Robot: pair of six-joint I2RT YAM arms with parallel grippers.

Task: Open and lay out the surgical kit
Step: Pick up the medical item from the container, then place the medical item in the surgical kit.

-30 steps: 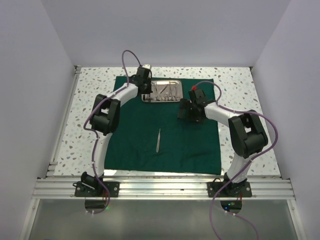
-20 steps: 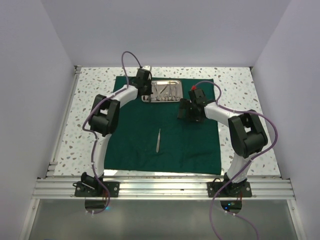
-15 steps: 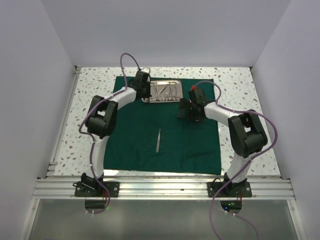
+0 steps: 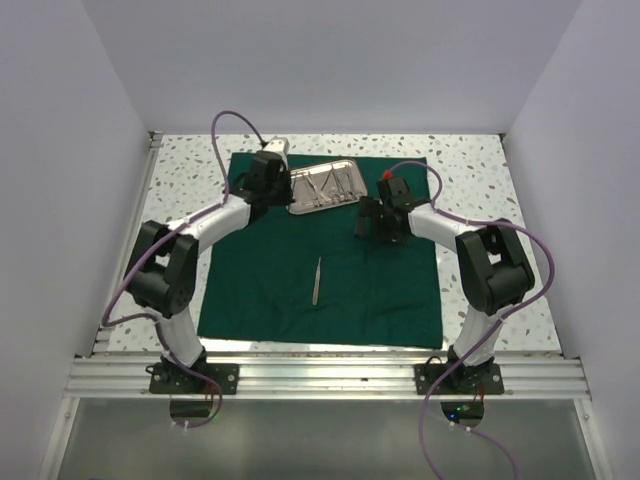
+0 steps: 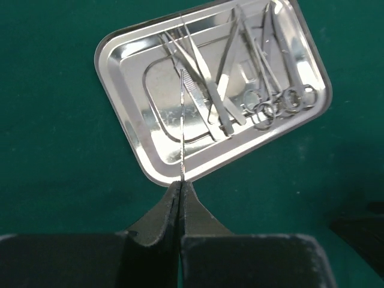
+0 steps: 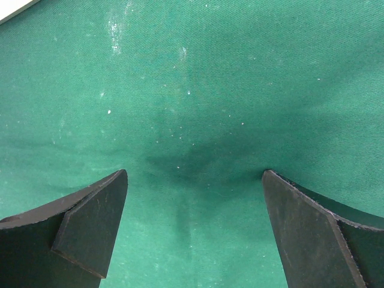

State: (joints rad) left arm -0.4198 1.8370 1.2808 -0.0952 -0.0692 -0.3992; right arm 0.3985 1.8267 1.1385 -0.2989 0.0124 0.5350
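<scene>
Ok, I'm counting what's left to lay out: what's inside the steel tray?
Overlapping tweezers and ring-handled instruments lie in the steel tray. The overlap hides the exact count. A thin piece pinched in the left tool crosses in front.

Right gripper (image 6: 195, 174) low over dark green cloth wrap (image 6: 240, 72), jaws spread wide, nothing between them. Two black fingers (image 6: 90, 222) at bottom of frame, one each side, tips apart. Cloth fills nearly whole frame, lying flat, fine weave visible. Soft dark shadow and faint crease on cloth between fingertips. White specks (image 6: 117, 27) scattered on cloth, upper left. Pale rim of steel tray on cloth, top-left corner of frame.
</scene>
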